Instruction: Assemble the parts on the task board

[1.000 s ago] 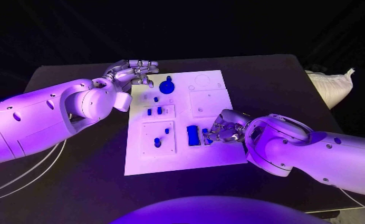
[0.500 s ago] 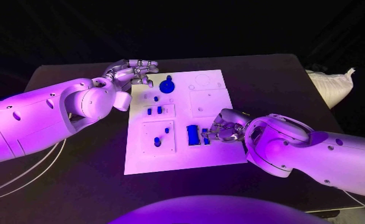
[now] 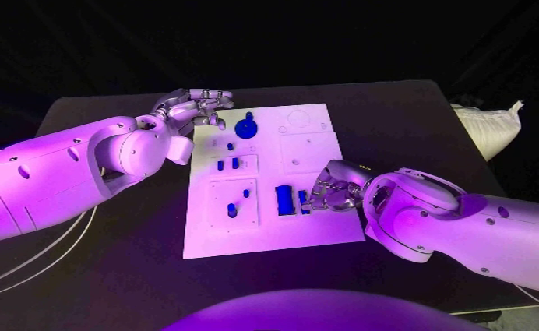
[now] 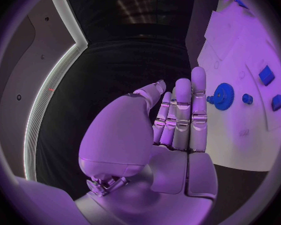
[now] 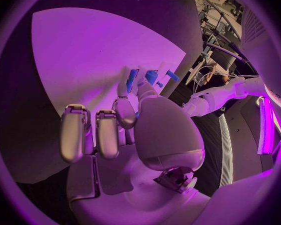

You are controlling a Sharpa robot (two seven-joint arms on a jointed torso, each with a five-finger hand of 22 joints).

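The white task board (image 3: 318, 226) lies in the middle of the black table. A blue gear (image 3: 246, 126) stands near its far left corner, also seen as the gear (image 4: 223, 96) beside my left hand's fingers. Small blue parts (image 3: 228, 165) sit in the left panels. A blue block (image 3: 285, 200) lies by the near middle, with a narrow blue part (image 3: 303, 203) next to it. My right hand (image 3: 333, 187) reaches over that narrow part, and the blue part (image 5: 133, 80) sits unpinched in its slot. My left hand (image 3: 198, 106) hovers at the board's far left corner, fingers straight and holding nothing (image 4: 178, 120).
A white bag (image 3: 492, 127) lies off the table's right edge. Pale cables (image 3: 33, 257) run along the table's near left. The board's far right panels (image 3: 305, 148) are bare white. Dark table surface surrounds the board on all sides.
My right hand has edged slightly up at the narrow blue part, fingers staying closed. The left arm and hand have stayed put.
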